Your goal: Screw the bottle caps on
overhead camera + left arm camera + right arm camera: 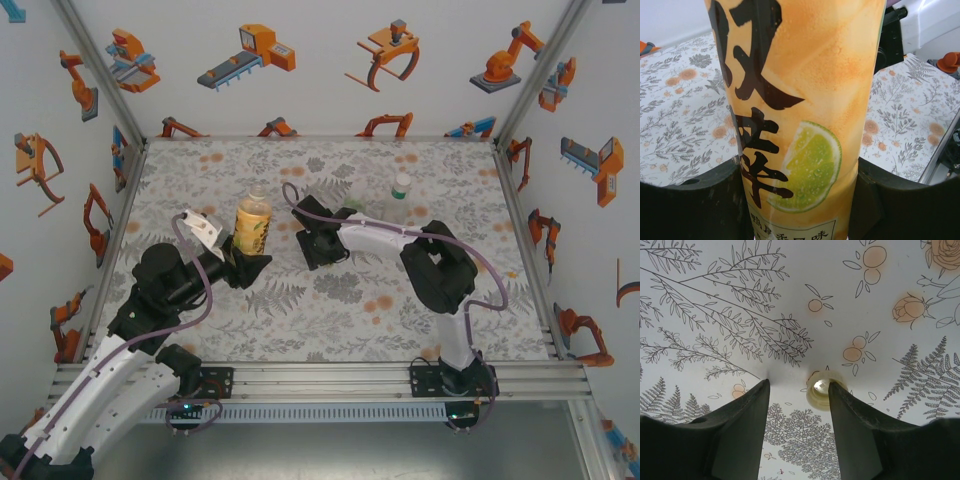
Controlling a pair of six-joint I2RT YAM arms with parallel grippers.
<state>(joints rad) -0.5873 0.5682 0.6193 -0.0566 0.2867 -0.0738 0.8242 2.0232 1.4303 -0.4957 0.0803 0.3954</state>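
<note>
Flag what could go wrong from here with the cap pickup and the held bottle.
1. The cap lies off-centre on the table, tucked against one finger of the open right tool. Closing may nudge or flip it rather than grip it squarely.
2. The left tool clamps the amber bottle on its smooth label. Screwing torque could spin or tilt the bottle in that grip.

Bright, even, diffuse light from above is seen; shadows under the arms (385, 238) are cast soft. Mild sheen is noted on the amber bottle (805, 75). Right gripper (799, 385) is rendered near-black, surface detail lost.
</note>
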